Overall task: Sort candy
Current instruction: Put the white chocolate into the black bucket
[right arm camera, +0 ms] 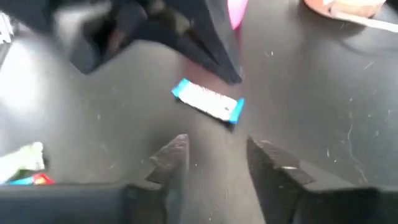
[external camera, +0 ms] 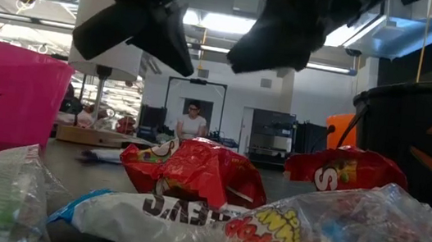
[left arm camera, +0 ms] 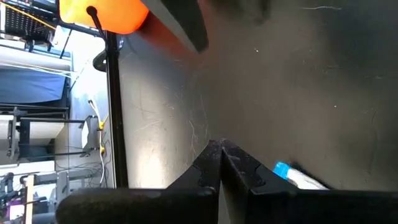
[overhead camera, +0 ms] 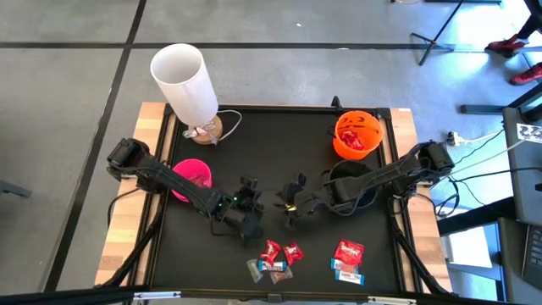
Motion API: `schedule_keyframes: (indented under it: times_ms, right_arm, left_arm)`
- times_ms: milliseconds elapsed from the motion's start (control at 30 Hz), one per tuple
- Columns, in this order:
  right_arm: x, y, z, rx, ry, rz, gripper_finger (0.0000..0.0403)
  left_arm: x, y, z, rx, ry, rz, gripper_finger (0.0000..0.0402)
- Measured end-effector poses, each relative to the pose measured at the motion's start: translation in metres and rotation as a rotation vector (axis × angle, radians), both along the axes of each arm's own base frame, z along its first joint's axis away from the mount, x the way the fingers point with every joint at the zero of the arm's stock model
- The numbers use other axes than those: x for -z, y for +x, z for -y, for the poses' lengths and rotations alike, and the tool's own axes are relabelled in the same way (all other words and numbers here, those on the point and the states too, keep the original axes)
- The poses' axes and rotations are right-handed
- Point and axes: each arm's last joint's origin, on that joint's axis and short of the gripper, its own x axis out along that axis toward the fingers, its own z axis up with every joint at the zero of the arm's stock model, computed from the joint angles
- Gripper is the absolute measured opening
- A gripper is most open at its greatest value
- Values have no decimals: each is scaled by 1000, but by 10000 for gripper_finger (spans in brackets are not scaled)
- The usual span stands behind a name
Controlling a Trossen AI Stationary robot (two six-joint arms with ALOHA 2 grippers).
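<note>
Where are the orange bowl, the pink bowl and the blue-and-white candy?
orange bowl (overhead camera: pixel 370 146): high view, outer wall.
pink bowl (overhead camera: pixel 203 170): high view, rim.
blue-and-white candy (right arm camera: pixel 208 102): right wrist view, middle of wrapper.

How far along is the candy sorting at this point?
Done: the orange pumpkin-faced plastic bowl holds some red-wrapped candy. In hand: nothing is gripped. The right hand stands open over the black mat, with a blue-and-white wrapped candy lying loose just ahead of it. The left hand is shut and empty nearby. Left: a cluster of wrapped candy and a second cluster lie unsorted at the mat's front edge.
</note>
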Motion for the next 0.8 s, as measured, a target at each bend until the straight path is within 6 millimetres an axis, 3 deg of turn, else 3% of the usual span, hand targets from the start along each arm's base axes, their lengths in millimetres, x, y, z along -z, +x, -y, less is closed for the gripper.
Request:
schedule_keyframes:
  times_ms: [167, 300, 500, 633, 800]
  right_arm:
    - [10, 4, -1, 7, -3, -22, 232]
    - [12, 4, -1, 3, -10, -29, 262]
    - [12, 4, -1, 3, -11, -30, 265]
    - [12, 4, -1, 4, -12, -30, 258]
    - [12, 4, -1, 4, -12, -31, 257]
  left_arm:
    - [2, -2, -2, -2, -22, -36, 0]
    - [7, -7, -4, 0, -177, -129, 0]
    - [27, -24, -10, -12, -395, -342, 0]
    - [35, -35, -3, 18, -426, -430, 10]
    - [36, -44, 12, 45, -378, -442, 54]
